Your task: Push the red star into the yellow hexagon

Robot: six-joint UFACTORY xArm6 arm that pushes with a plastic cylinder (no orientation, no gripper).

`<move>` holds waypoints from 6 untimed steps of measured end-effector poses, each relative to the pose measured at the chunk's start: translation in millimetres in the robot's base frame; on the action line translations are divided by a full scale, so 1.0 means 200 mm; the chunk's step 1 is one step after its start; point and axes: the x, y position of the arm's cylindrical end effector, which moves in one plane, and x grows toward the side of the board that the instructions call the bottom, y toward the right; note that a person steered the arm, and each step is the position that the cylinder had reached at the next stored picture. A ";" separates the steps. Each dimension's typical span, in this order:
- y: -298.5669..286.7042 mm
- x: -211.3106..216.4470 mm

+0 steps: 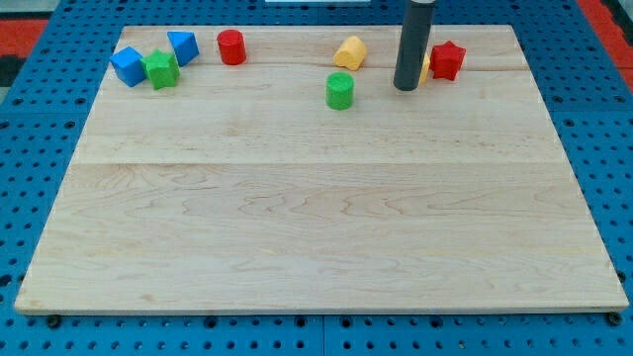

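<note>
The red star (pixel 447 60) lies near the view's top right on the wooden board (pixel 316 218). A yellow block that looks like a heart (pixel 349 51) lies to the star's left. My dark rod stands between them, and my tip (pixel 406 88) rests on the board just left of and slightly below the star. A sliver of a second yellow block (pixel 426 68) shows between the rod and the star; the rod hides most of it, so its shape cannot be made out. It appears to touch the star.
A green cylinder (pixel 339 90) sits left of and below my tip. A red cylinder (pixel 231 46) lies at the top, left of centre. Two blue blocks (pixel 128 65) (pixel 183 45) and a green star (pixel 161 69) cluster at the top left corner.
</note>
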 end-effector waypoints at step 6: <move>0.15 -0.40</move>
